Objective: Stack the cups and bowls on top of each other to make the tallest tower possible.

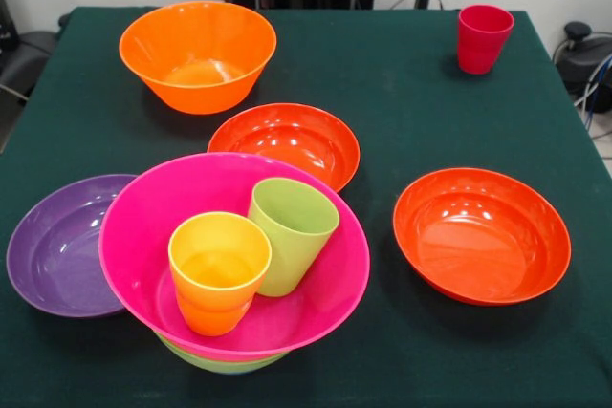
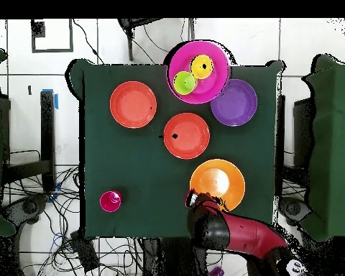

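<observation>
The table (image 1: 459,93), under a dark green cloth, carries everything. Largest is the magenta bowl (image 1: 316,303), at the near edge in the front view, sitting in a lime-green bowl (image 1: 222,363) of which only the bottom shows; together they are the start of the tower. The deep orange bowl (image 1: 158,45) stands alone toward the far left corner. The purple bowl (image 1: 53,255) lies at the left edge, its rim tucked under the magenta bowl's. Two shallow red-orange bowls follow: one (image 1: 287,136) mid-table, just behind the magenta bowl, the other (image 1: 483,236) toward the right edge, apart from all else.

Then the cups. The green cup (image 1: 296,226) and the yellow cup (image 1: 220,269) stand upright inside the magenta bowl, touching or nearly so. The red cup (image 1: 483,35) stands alone near the far right corner.

In the overhead view the arm (image 2: 236,233) reaches over the table's edge beside the deep orange bowl, but its gripper cannot be made out, so how far open it is, and whether it holds anything, I cannot tell.

All of it looks like light, stiff, glossy plastic, probably slippery and apt to skid on the cloth. The bowls are too wide to span, so a pinch on the rim seems best; the cups could be taken across the mouth or by one wall.
</observation>
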